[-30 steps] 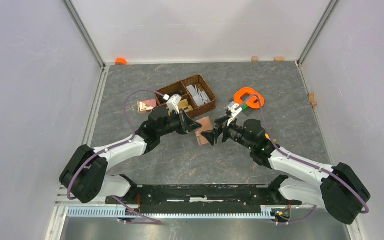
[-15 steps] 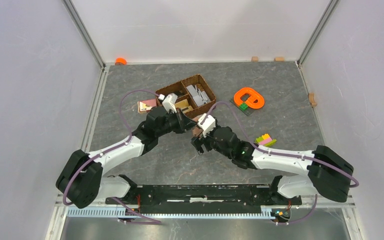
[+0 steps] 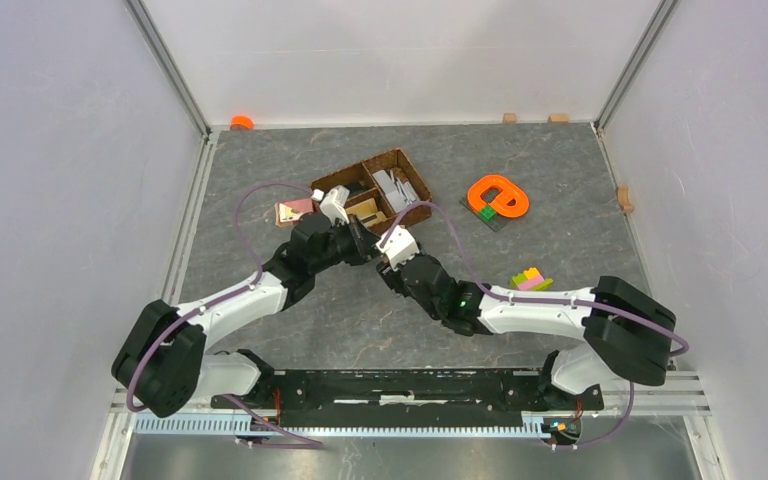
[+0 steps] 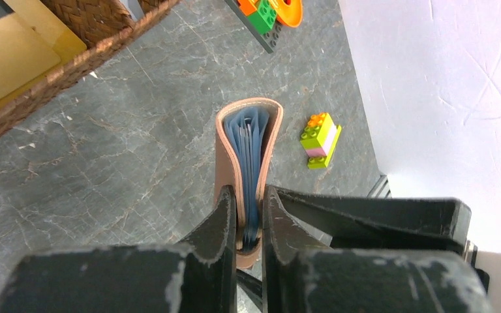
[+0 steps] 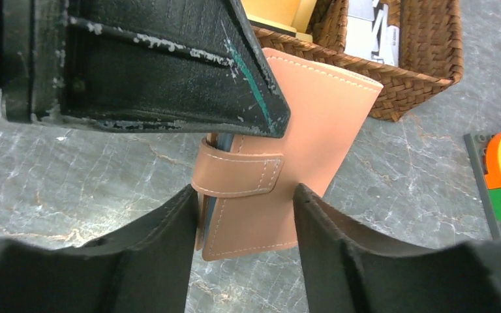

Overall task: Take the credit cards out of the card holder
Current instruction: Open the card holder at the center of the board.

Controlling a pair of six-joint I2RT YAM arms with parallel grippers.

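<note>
1. Currently you're at the opening step. The left tool (image 4: 249, 195) is clamped narrow on the card holder (image 4: 224, 147) and holds it edge-up over the bench (image 4: 104, 150), just beside the basket (image 5: 424, 59).
2. Your right tool (image 5: 244, 195) stands partly wide, with a jaw on either side of the snap tab (image 5: 238, 173) and neither touching it.
3. Next move, as I judge it: close the right grip on the card holder and let the left grip go.
4. Count:
   - One card holder.
   - Credit cards (image 4: 251, 150): a blue stack inside showing several edges, exact number unreadable.
   - One basket.
</note>
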